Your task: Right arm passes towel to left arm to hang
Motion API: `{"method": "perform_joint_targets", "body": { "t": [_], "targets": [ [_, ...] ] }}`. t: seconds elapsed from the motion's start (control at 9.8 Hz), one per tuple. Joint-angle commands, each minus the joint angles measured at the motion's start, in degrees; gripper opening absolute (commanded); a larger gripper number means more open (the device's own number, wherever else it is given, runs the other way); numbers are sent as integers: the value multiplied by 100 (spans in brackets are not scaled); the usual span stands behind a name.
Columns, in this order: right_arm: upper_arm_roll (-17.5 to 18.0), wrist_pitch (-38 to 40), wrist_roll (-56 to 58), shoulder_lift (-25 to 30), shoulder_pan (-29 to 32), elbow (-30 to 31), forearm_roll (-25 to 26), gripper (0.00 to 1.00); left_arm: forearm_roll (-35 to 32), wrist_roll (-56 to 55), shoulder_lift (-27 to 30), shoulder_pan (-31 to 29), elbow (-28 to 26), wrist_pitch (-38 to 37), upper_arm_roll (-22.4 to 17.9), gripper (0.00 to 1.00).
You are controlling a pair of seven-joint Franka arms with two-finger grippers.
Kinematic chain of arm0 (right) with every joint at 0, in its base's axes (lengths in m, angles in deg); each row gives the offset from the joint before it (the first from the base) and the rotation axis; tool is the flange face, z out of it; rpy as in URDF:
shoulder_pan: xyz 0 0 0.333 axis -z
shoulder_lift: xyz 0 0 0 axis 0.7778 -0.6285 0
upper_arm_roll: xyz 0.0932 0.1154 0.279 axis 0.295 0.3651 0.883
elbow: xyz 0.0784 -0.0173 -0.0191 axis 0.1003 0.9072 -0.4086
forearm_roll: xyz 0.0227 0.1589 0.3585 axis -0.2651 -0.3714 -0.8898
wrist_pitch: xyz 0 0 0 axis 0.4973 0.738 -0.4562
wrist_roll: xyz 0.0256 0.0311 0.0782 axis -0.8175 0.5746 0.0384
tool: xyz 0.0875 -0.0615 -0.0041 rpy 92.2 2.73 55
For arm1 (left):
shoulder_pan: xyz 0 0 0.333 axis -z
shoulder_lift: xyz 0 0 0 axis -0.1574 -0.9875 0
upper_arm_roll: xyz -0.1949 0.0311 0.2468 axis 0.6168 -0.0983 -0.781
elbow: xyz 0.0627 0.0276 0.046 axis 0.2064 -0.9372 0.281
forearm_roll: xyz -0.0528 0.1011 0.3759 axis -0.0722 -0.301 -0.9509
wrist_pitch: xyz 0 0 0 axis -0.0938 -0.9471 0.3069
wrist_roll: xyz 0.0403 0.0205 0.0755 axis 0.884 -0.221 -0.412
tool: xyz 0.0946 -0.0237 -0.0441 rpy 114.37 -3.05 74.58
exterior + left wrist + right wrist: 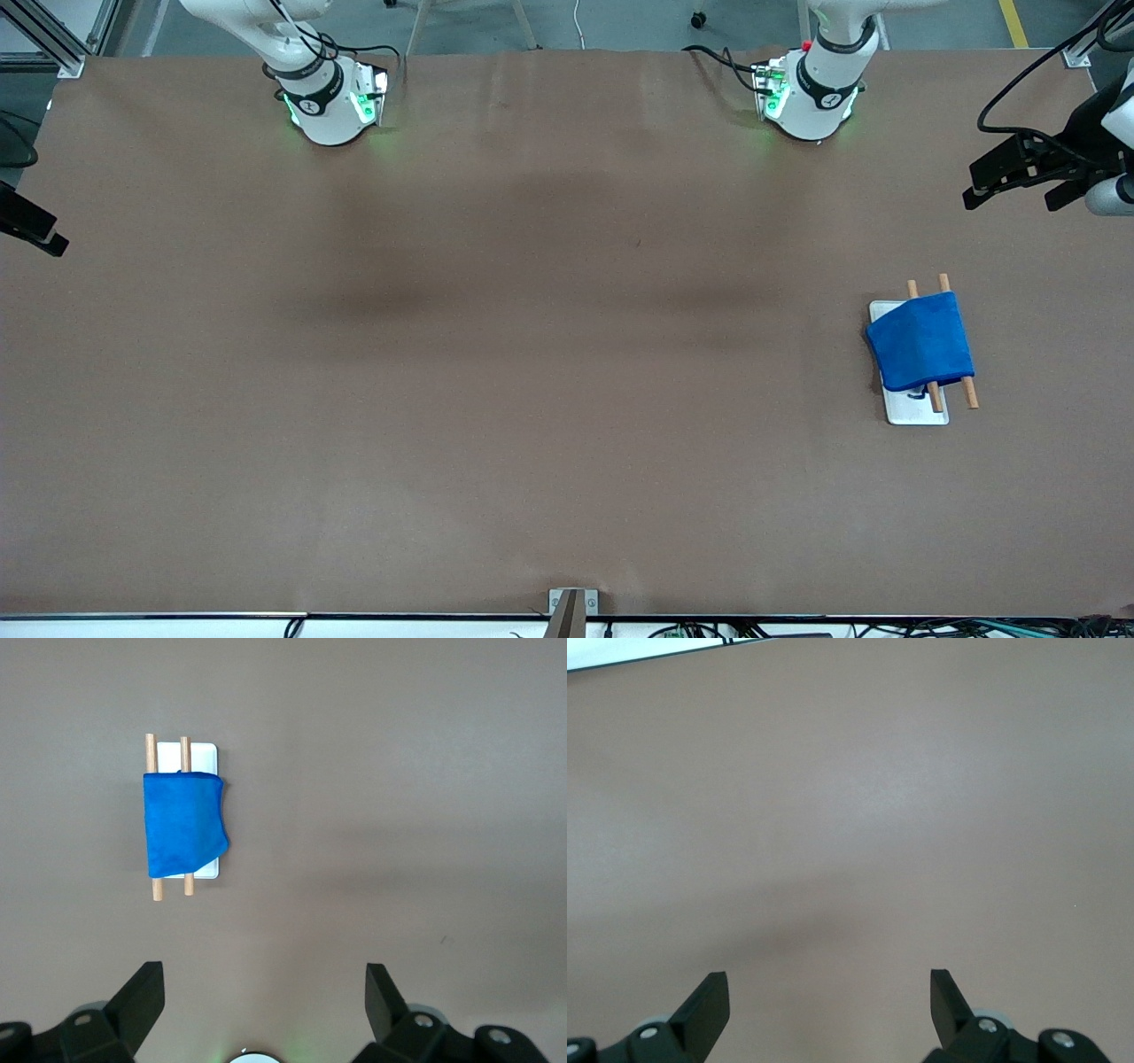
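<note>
Soft blue towel [921, 341] draped over wooden rods [968, 392]; tools apart.

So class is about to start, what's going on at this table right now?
Nothing is being handled. The blue towel is draped over two wooden rods on a small white tray toward the left arm's end of the table. The left gripper is open and empty, up above the table with the tray in its view. The right gripper is open and empty too, over bare table.
</note>
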Motion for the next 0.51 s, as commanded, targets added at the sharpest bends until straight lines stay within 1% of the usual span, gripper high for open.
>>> {"method": "perform_joint_targets", "body": {
  "t": [0.0, 0.41],
  "targets": [
    [-5, 46, -91, -13, -20, -60, -21, 100, -356, -32, -44, -32, -137, 22, 146, 100],
    [-5, 37, -100, -22, -11, -60, -21, 100, -366, 73, -79, -50, -120, 66, 155, 100]
  ]
}}
